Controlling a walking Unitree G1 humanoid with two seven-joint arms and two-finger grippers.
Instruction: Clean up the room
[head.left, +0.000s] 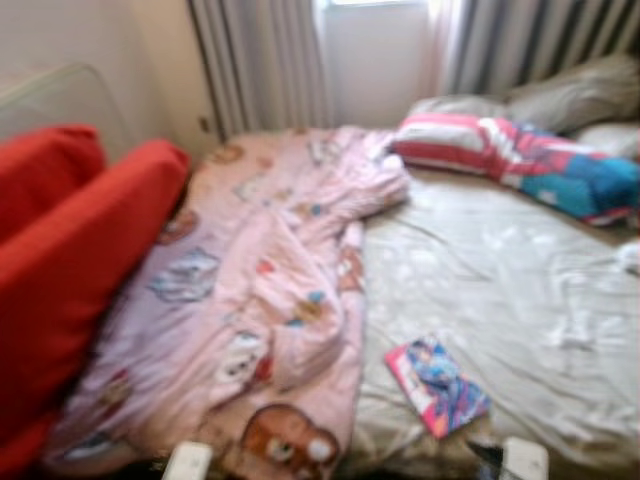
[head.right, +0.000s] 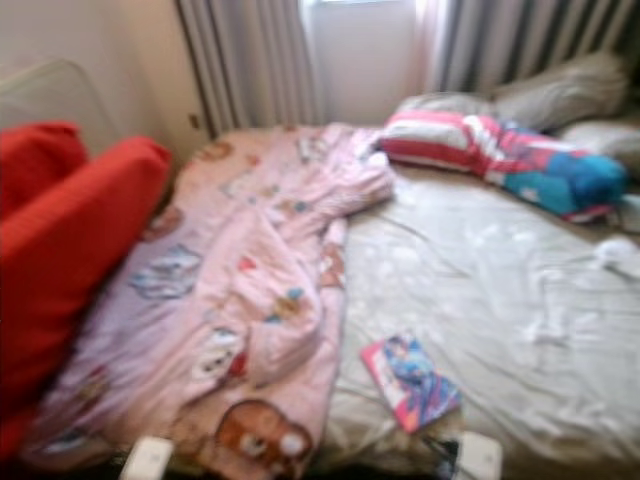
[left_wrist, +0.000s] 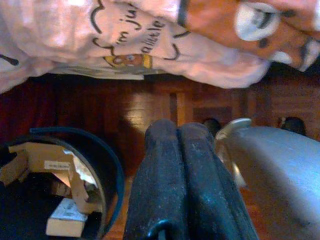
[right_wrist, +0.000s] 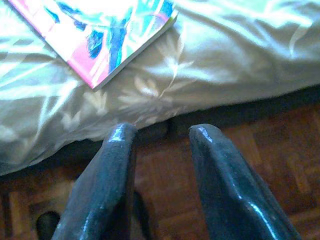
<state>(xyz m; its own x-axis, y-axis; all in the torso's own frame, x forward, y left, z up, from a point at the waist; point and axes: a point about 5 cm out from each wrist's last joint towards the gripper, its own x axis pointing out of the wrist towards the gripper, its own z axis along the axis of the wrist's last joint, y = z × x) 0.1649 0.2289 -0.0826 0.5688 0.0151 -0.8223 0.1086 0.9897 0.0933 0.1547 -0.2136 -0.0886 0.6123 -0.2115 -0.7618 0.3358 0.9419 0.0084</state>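
Book lay on the beige sheet just beyond the right gripper, fingers parted, holding nothing. Left gripper was pressed closed and empty, pink blanket ahead, bin beside it.

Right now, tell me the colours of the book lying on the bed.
The book is mainly pink with blue and white artwork, clearest in the right wrist view.

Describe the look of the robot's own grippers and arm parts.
The left gripper has two long, glossy black fingers with rounded tips and scuffed surfaces; beside it sits a smooth silver arm shell. The right gripper has the same shiny black tapered fingers.
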